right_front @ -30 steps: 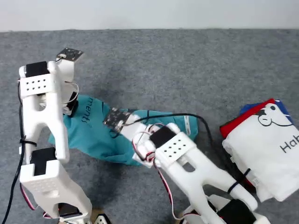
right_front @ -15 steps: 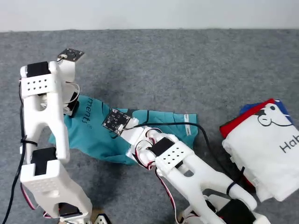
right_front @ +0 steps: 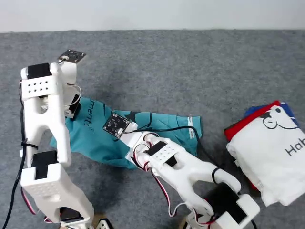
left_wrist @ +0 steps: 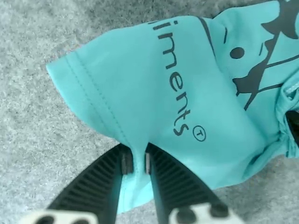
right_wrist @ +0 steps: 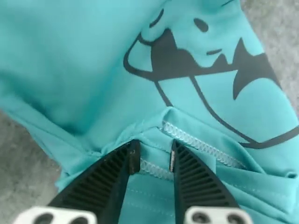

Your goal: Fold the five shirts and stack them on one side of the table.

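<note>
The left arm (right_front: 43, 119) stands at the left side of the table (right_front: 190, 67). Its upper link rises upright and its wrist bends down over the left end of the teal shirt (right_front: 95, 138). In the left wrist view the left gripper (left_wrist: 135, 161) has its two black ribbed jaws drawn close together. They pinch a thin upright fold of the teal shirt (left_wrist: 163, 70) near a stitched hem, so the cloth lifts into a small ridge between them. Dark printed letters run across the fabric just beyond that pinch.

The right arm (right_front: 181, 164) reaches from the near right of the table, leaning low and diagonally toward the far left. Its wrist lies over the middle of the same shirt, and a black cable trails back across the cloth toward the right. In the right wrist view the right gripper (right_wrist: 152, 158) is part open around a bunched fold of the teal shirt (right_wrist: 70, 56). A white-stitched seam passes between the jaws, and a dark printed figure lies on the fabric beyond.

The teal shirt lies rumpled and only partly folded on the grey table, left of centre, stretched between the two arms. Its right end lies flatter than the rest.

At the right edge of the table sits a stack of folded shirts, well apart from the teal one. A white shirt (right_front: 267, 152) with dark print lies on top. The edge of a red shirt (right_front: 248, 121) shows beneath it, and a blue shirt (right_front: 255, 110) peeks out at the far side.
</note>
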Motion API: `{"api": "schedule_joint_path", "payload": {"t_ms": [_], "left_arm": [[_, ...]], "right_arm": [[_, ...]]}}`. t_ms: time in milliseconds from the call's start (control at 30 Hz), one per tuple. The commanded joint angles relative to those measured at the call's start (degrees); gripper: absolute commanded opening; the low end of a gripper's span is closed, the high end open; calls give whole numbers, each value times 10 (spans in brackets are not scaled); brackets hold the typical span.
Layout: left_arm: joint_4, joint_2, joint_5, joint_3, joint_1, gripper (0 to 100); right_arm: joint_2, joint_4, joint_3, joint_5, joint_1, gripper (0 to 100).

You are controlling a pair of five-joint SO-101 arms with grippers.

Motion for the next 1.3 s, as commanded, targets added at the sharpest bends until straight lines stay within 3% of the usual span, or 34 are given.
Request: {"api": "schedule_joint_path", "payload": {"t_ms": [0, 333, 467, 800, 900, 1267], "left_arm": [[12, -33, -8, -2, -2, 13], [12, -33, -7, -2, 0, 13], [12, -33, 13, -1, 31, 13], [13, -33, 84, -6, 223, 13], [12, -33, 84, -6, 252, 13], [13, -90, 100, -86, 383, 13]], "right_arm": [[-4, 18, -28, -5, -6, 114], [-148, 198, -98, -2, -1, 117], [-213, 273, -129, 31, 39, 117], [-226, 410, -170, 53, 264, 118], [-222, 416, -149, 99, 331, 116], [-216, 414, -115, 104, 540, 115]]}}
